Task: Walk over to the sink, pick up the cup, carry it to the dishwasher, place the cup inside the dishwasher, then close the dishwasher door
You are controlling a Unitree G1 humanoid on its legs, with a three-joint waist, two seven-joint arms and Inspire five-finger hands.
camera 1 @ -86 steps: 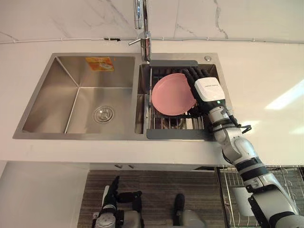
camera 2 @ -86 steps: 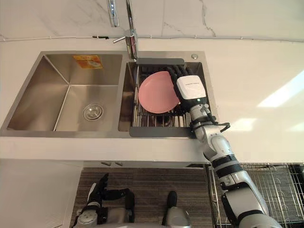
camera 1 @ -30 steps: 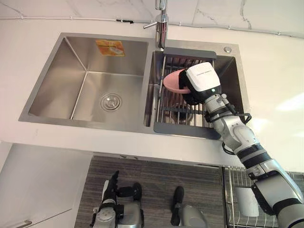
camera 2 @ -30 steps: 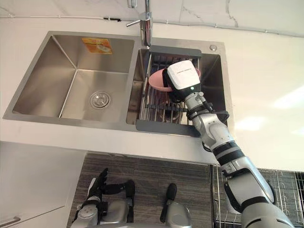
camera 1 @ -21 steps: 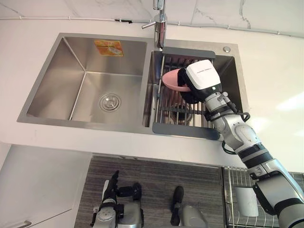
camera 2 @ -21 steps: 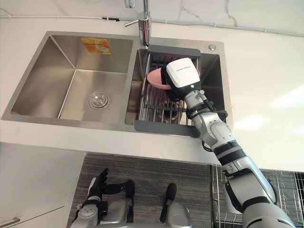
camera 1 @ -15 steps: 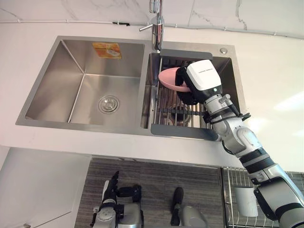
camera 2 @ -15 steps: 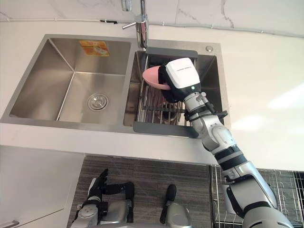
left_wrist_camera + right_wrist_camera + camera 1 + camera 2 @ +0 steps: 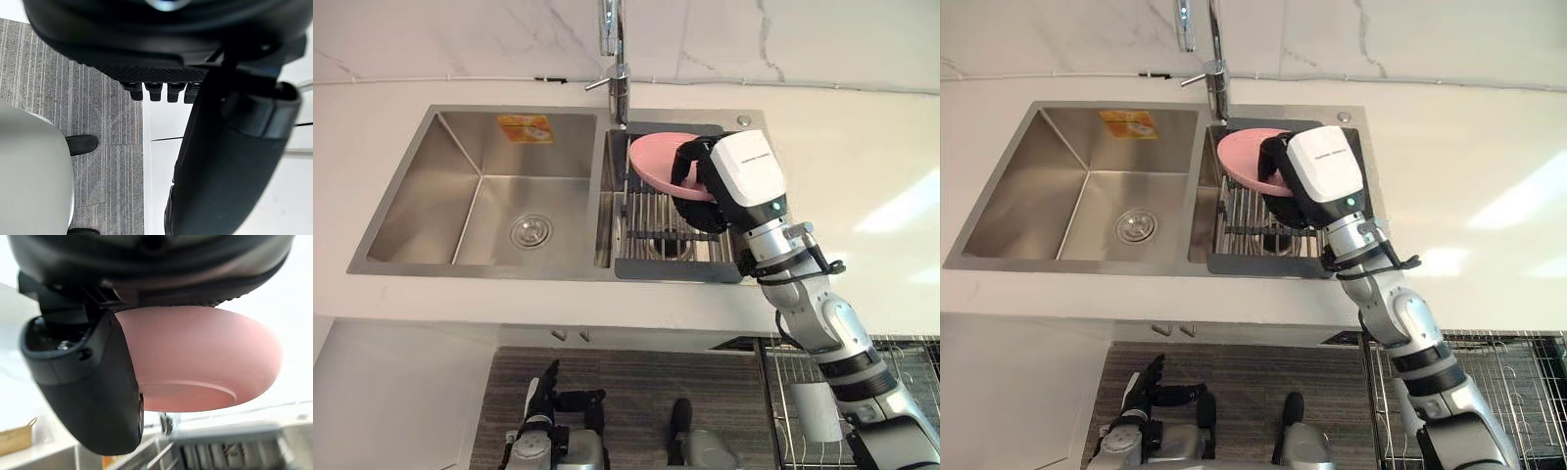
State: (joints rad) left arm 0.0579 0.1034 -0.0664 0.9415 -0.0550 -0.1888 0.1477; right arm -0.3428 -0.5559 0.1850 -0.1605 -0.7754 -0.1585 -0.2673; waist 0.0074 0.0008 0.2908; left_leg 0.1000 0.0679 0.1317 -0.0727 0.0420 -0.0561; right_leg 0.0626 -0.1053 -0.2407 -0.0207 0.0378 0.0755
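The task names a cup, but what we see is a shallow pink bowl [image 9: 651, 162]. It is tilted and gripped at its rim by the right hand [image 9: 744, 176], whose thumb [image 9: 88, 382] and fingers are clamped on it. It hangs over the sink's right basin and appears clear of the drying rack [image 9: 671, 225], which sits at 6 o'clock from it. The faucet [image 9: 617, 59] stands at 11 o'clock and the empty left basin [image 9: 480, 196] at 9 o'clock. At 5 o'clock, below the counter, is a wire basket [image 9: 1528, 392], which we take to be the dishwasher's. The left hand [image 9: 1141, 382] hangs low near the floor at 7 o'clock with its fingers loose and straight.

We judge the pick-up done and the carry beginning. Next we need to draw the bowl back over the counter edge, turn toward 5 o'clock and lower it, keeping the grip firm.
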